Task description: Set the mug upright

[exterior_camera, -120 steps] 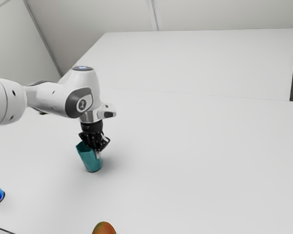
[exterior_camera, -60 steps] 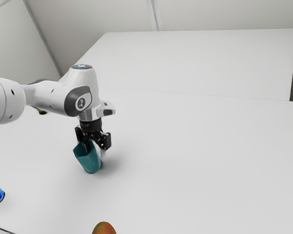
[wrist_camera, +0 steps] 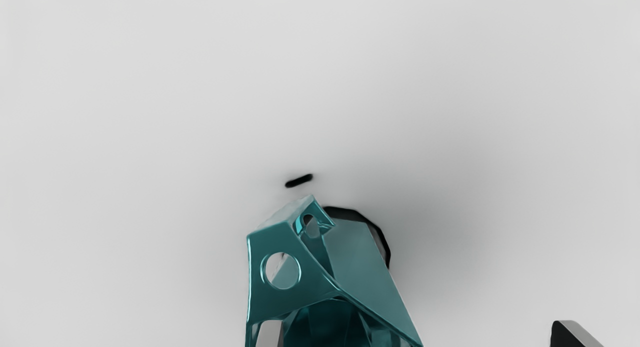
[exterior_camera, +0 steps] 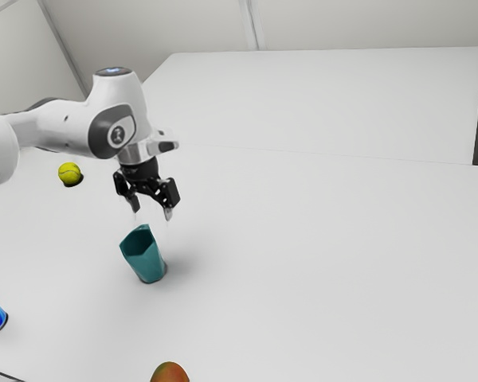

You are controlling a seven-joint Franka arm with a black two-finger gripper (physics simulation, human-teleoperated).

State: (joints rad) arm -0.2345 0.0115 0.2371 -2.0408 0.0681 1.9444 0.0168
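Mug upright on desk.
Jaws parted wide, holding nothing; mug directly below them, near, not touching.

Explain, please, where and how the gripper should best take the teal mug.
I would pinch the teal mug by its plain wall at the rim, away from the holed part, coming from above with one finger inside, because its open mouth faces upward.

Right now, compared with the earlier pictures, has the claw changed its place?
Yes: in the exterior view, the claw has risen and hangs above the teal mug, clear of it.
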